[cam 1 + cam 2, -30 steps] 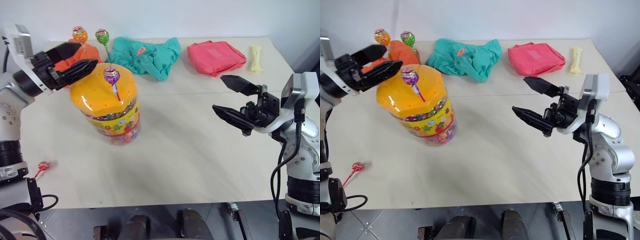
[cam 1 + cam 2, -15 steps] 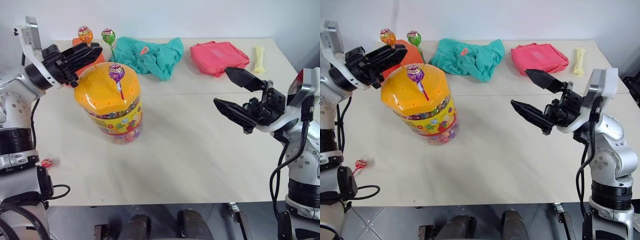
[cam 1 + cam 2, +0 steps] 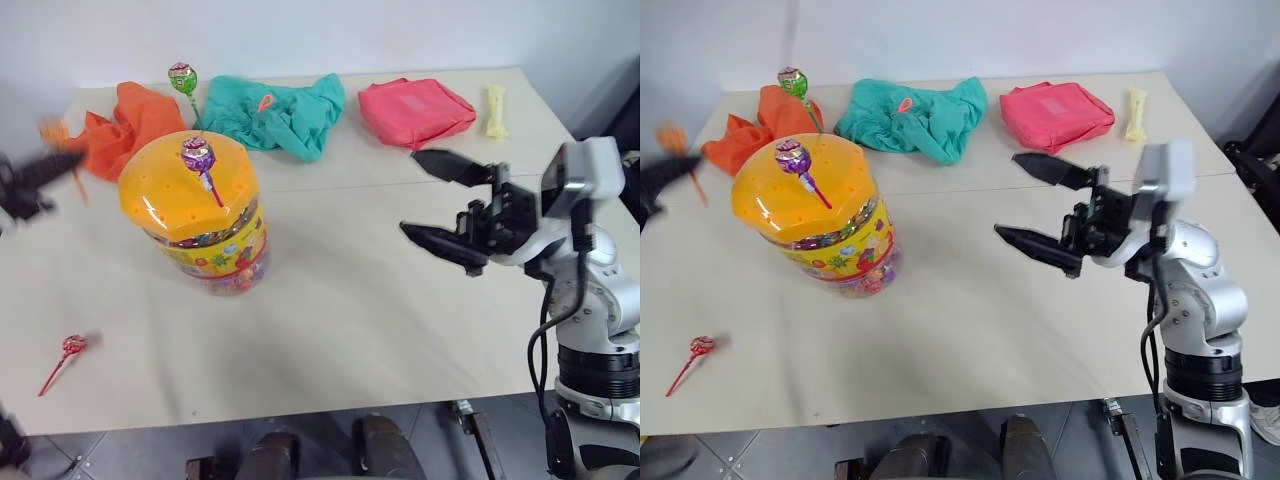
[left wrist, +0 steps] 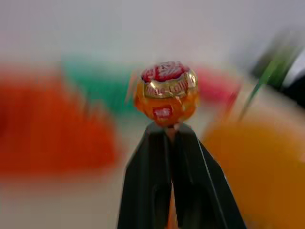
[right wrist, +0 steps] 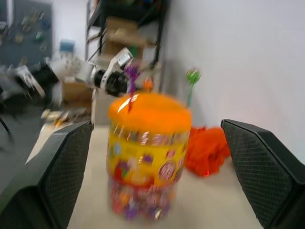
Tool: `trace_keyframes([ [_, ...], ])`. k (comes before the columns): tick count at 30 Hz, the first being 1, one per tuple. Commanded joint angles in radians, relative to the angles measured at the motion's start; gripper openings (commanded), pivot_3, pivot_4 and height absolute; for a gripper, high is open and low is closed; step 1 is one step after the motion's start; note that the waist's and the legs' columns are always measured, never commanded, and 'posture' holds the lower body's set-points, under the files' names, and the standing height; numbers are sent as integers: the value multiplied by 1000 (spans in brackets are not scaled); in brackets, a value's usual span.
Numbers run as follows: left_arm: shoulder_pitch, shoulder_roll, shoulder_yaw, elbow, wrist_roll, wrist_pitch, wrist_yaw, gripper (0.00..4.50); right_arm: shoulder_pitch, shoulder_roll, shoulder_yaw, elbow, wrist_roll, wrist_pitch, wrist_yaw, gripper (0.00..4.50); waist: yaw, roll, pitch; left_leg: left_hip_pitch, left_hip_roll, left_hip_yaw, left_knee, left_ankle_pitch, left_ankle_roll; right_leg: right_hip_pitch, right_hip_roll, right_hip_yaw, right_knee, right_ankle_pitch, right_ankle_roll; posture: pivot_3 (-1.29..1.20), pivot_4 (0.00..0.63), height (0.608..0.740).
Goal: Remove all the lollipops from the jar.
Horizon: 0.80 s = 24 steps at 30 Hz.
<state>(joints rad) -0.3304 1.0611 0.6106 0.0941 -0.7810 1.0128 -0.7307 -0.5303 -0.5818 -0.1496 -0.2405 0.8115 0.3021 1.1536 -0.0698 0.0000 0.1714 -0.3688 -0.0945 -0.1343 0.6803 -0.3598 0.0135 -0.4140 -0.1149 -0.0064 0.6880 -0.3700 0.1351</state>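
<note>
Tabletop [image 3: 400,330], pale and wide, is seen carrying every item but the orange lollipop. The jar [image 3: 195,215], a large clear tub with a domed orange lid and a bright label, stands upright toward the left side. Behind it, along the far edge, an orange cloth [image 3: 125,120], a teal cloth [image 3: 275,110], a pink pouch [image 3: 415,108] and a small pale yellow object [image 3: 494,108] are laid in a row. The right hand [image 3: 432,205] is held above the tabletop, well apart from the jar, with its two black fingers spread wide and nothing between them. The left hand [image 4: 172,131] is blurred at the left edge of the head views; in the left wrist view its fingers are pressed together on the stick of the orange lollipop [image 4: 166,93], whose ball sits just past the fingertips. The purple lollipop [image 3: 198,156] is planted in the lid near its front right edge, stick tilted. The green lollipop [image 3: 182,78] stands at the lid's far side. The red lollipop [image 3: 70,347] lies on the tabletop near the front left corner, well apart from the jar.
</note>
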Motion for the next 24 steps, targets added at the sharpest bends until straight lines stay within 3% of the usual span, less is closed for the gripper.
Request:
trace_keyframes([
  [1, 269, -14, 112, -241, 16, 73, -11, 25, 4, -26, 35, 7, -41, -35, 85, 4500, 7, -1, 0, -1, 0, -2, 0, -1, -1, 1, 0, 0, -3, 0, 0, 0, 150, 740],
  [7, 516, -194, 119, -429, 37, 46, 74, 25, 13, -40, 78, 44, -100, -54, 152, 4500, 47, 0, 0, -2, 0, -2, 1, -2, 0, 8, 0, 1, -22, 0, 0, 0, 150, 740],
  [11, 595, -228, 70, -430, 112, -4, 98, 25, 14, -40, 81, 55, -111, -52, 160, 4500, 58, -1, 0, -1, 0, -2, 2, -2, 0, 12, 1, 0, -26, 0, 0, 0, 150, 740],
  [16, 575, -250, 83, -408, 120, -102, 68, 1336, -1, -26, 79, 57, -92, -28, 152, 4500, 66, -1, 0, -1, 0, -1, 1, -2, 0, 12, 1, 0, -26, 0, 0, 0, 150, 740],
  [20, 532, -275, 184, -382, 29, -261, -95, 2533, -67, 31, 100, 40, -50, 46, 73, 4500, 65, -1, 0, -1, 1, -1, 2, -2, -1, 12, 1, -2, -27, 0, 0, 0, 150, 740],
  [24, 500, -269, 290, -349, -90, -290, -204, 2533, -150, 106, 149, 34, -65, 121, -34, 4500, 45, -1, -1, -1, 1, 0, 1, -2, -1, 10, 1, -4, -26, 0, 0, 0, 150, 740],
])
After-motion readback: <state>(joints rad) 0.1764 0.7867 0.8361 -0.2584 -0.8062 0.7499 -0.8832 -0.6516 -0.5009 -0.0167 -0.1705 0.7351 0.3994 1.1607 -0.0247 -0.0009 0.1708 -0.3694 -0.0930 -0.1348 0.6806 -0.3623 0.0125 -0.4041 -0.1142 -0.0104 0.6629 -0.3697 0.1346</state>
